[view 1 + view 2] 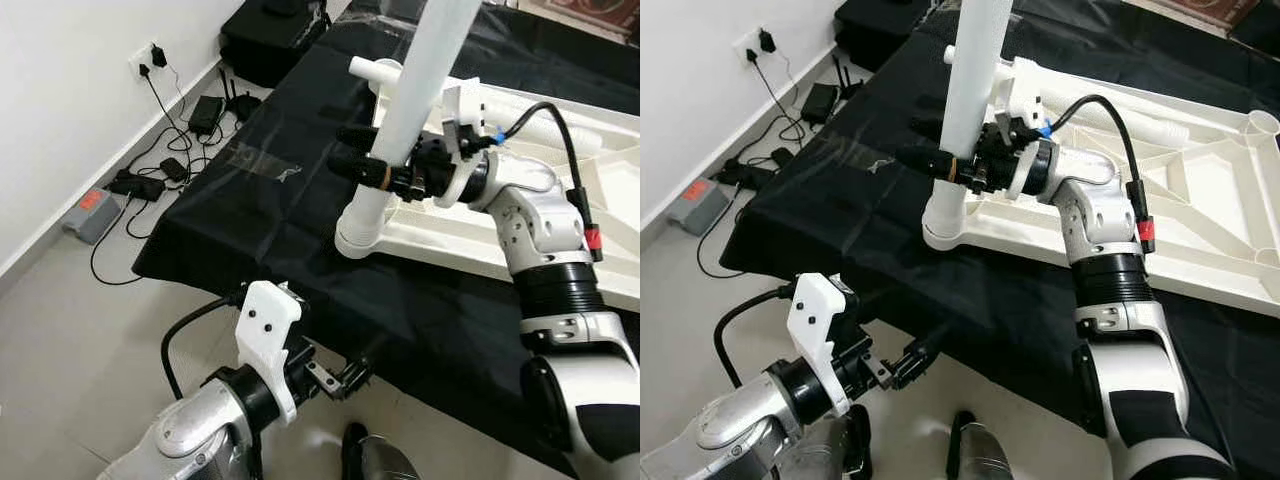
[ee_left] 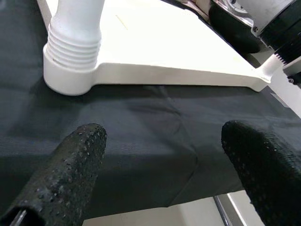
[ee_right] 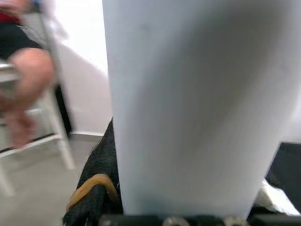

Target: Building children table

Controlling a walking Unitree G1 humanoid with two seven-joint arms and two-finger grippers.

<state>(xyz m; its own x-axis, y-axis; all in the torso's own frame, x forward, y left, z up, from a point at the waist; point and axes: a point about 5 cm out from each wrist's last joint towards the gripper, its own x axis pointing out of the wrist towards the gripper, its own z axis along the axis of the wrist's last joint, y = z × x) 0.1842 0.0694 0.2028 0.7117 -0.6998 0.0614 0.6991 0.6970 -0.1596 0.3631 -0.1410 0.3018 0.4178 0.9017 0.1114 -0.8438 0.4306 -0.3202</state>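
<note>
The right gripper (image 1: 385, 172) is clamping its fingers around the white table leg (image 1: 420, 75), gripping it partway up so the shaft is standing nearly upright. Below the gripper, the leg's threaded foot is sitting in the round corner socket (image 1: 357, 238) of the overturned white tabletop (image 1: 450, 240), which is lying ribbed side up on the black cloth (image 1: 260, 190); holding above the joint probably lets the wrist turn the leg into the thread.

In the right eye view, the left gripper (image 1: 908, 362) is hanging low, nearer the robot than the right gripper and off the cloth's edge, apparently waiting.

In the left wrist view, its two black fingers (image 2: 70, 174) are standing apart with nothing between them, looking across the cloth at the leg's ribbed base (image 2: 75, 44).

In the right wrist view, the leg is pressing close against the camera, with a blurred person (image 3: 23, 70) sitting beyond it.
</note>
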